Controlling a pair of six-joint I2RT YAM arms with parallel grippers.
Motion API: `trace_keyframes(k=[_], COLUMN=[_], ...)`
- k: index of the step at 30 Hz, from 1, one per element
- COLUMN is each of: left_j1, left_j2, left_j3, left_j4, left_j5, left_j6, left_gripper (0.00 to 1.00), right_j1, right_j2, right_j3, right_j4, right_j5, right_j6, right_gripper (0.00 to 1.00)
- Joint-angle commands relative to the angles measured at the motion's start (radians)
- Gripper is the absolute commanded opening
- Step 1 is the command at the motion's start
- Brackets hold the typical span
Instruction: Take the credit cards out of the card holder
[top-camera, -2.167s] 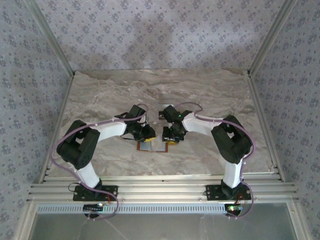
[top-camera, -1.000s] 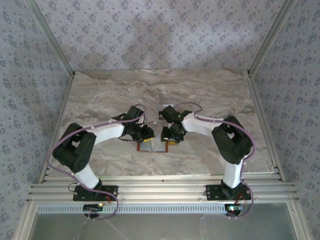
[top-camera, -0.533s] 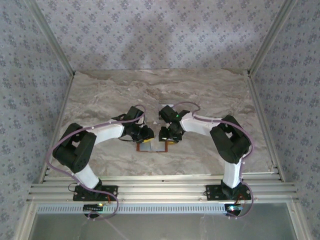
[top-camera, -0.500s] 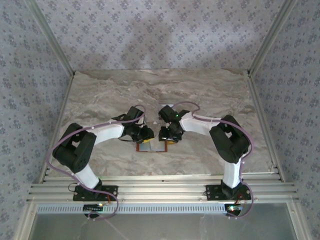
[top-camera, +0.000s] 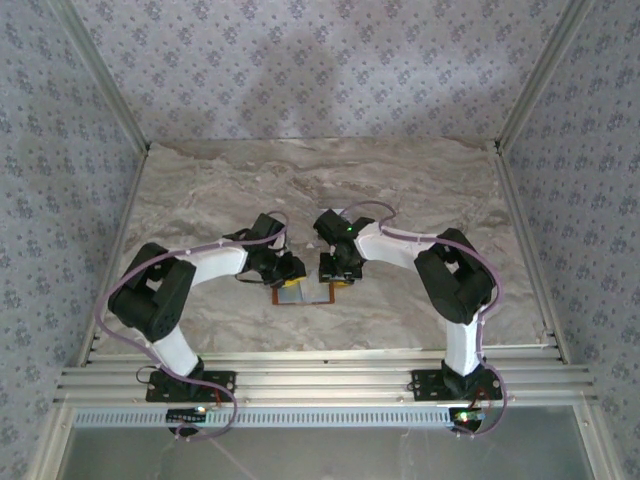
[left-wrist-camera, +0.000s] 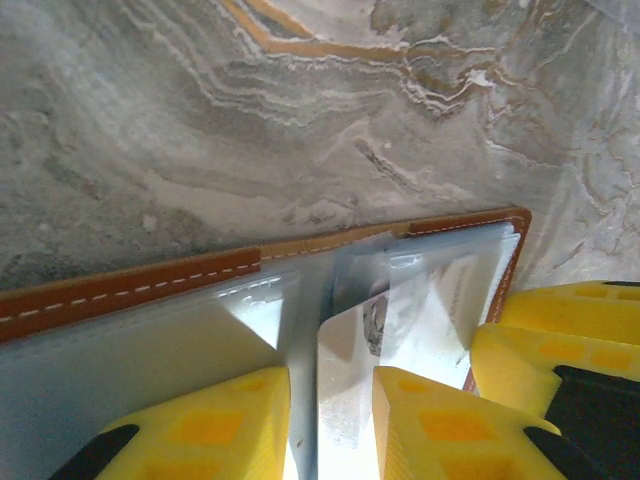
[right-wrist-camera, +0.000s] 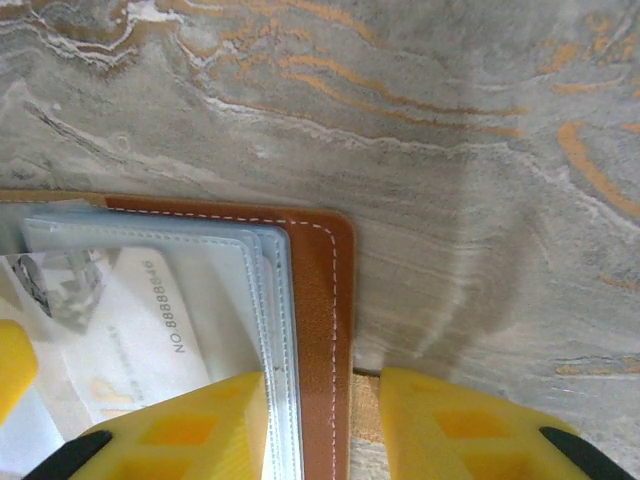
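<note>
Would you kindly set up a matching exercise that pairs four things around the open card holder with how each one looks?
Things:
1. card holder
2. table
3. credit card
4. plastic sleeve

Looks:
A. grey marble pattern with orange veins
B. see-through and glossy
C. whitish with a printed number
D. orange-brown leather with white stitching

Pairs: 1-D, 2-A, 3-C, 4-B

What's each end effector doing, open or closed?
Left end effector: part open, astride a clear sleeve.
Right end effector: part open, astride the card holder edge.
</note>
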Motion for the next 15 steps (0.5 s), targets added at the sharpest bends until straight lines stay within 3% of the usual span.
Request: trace_keyframes(k=[1,9,15], left_j1=[0.003,0.003,0.004], left_j2=[0.019,0.055,0.066], left_j3=[-0.011,-0.031,-0.028], left_j4=[0.015,0.116,0.106], left_j5=[0.025,0.097,0.086], left_j6=[-0.014,-0.038,-0.029], left_gripper=[0.28,0.23,0.17], right_j1=[0.007,0.006,0.006], right_j2=[0.039,0.040,0.036], right_j3=[0.004,0.005,0.000], right_j4=[-0.065,-0.052,-0.052], right_j5=[0.027,0.010,0.006], right_j6=[-0.017,-0.016,-0.014], right_gripper=[0.35,0.35,0.34])
